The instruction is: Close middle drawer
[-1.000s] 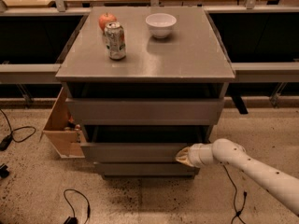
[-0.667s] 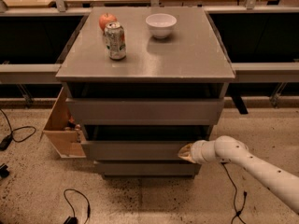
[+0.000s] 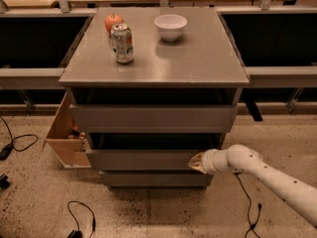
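The middle drawer (image 3: 143, 158) is the second of three grey drawers in the cabinet. It stands out a little from the cabinet, with a dark gap above its low front panel. My gripper (image 3: 195, 161) comes in from the lower right on a white arm. Its tip rests against the right end of the middle drawer's front. The top drawer (image 3: 151, 117) has a taller front. The bottom drawer (image 3: 156, 179) sits just below the gripper.
On the cabinet top (image 3: 198, 58) stand a soda can (image 3: 122, 43), an apple (image 3: 113, 22) and a white bowl (image 3: 170, 27). A wooden box (image 3: 67, 133) leans at the cabinet's left side. Cables (image 3: 20, 143) lie on the speckled floor.
The middle drawer has slid back toward the cabinet. My gripper has followed it, moving slightly to the right and inward against the drawer front.
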You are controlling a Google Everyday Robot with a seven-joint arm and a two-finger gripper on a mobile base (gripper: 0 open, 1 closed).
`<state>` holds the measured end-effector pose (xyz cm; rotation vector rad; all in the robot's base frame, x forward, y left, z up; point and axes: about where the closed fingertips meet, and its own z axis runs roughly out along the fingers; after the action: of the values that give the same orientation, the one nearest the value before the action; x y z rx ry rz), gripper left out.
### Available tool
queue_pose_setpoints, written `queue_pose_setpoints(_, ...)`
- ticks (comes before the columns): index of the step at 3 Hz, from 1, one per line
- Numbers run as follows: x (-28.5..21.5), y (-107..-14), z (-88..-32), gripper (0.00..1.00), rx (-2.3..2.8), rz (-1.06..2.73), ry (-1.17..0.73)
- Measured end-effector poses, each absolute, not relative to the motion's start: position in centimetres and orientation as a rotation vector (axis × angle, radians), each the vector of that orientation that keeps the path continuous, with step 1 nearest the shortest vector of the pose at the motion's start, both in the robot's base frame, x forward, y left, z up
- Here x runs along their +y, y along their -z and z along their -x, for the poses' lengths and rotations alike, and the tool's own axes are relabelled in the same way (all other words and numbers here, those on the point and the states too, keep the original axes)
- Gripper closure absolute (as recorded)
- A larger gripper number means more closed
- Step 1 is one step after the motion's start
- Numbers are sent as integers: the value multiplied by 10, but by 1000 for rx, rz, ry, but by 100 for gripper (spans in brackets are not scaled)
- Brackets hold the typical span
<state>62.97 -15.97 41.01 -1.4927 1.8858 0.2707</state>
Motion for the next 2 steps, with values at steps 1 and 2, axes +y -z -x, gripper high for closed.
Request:
queue_pose_setpoints(1,-160,-410,-630,6,1886,1493,-271)
queue_pose_setpoints(2,-160,-410,-627,17,1886,1493,-271)
